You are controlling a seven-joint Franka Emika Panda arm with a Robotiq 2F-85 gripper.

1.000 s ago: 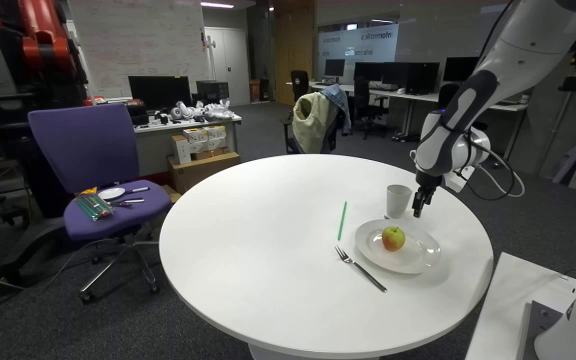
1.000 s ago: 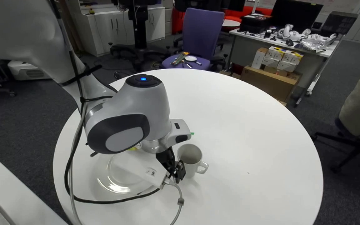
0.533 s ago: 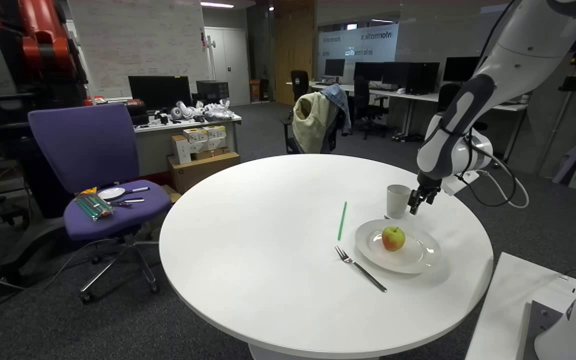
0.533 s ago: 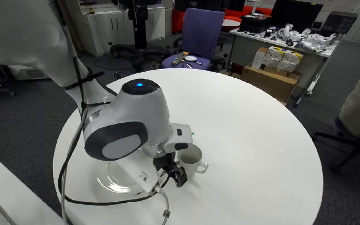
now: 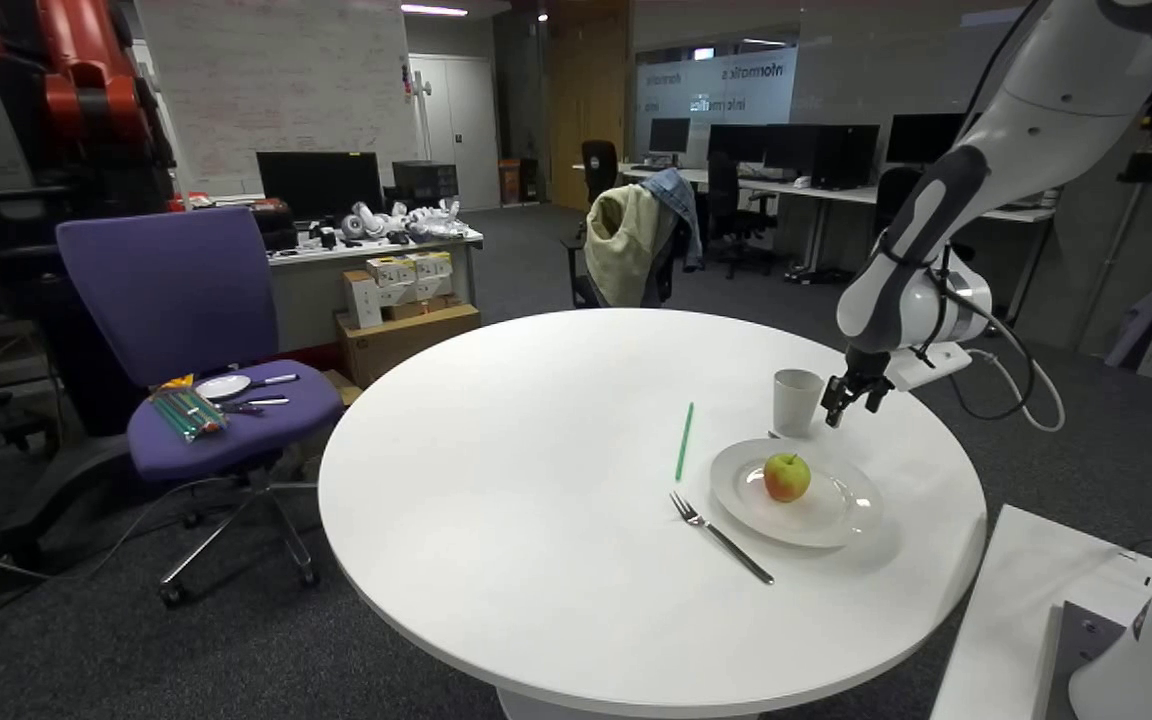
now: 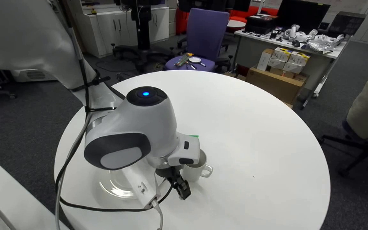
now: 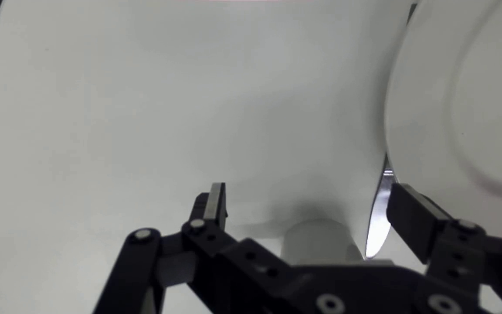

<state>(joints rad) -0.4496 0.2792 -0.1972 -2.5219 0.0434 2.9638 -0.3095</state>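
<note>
The claw [image 7: 307,196] is released, its jaws standing wide apart above the round white table [image 5: 536,480]. Nearest item: a white mug [image 5: 797,404], upright on the table, just beside the claw; contact between the two cannot be confirmed. Its handle [image 6: 211,171] faces away from the claw. A knife [image 7: 379,218] lies along the rim of a white plate [image 5: 841,510], which covers part of it. On the plate rests a red-and-green apple [image 5: 787,478]. A fork [image 5: 724,541] lies beside the plate, its tines near one end of a green stick [image 5: 685,442].
</note>
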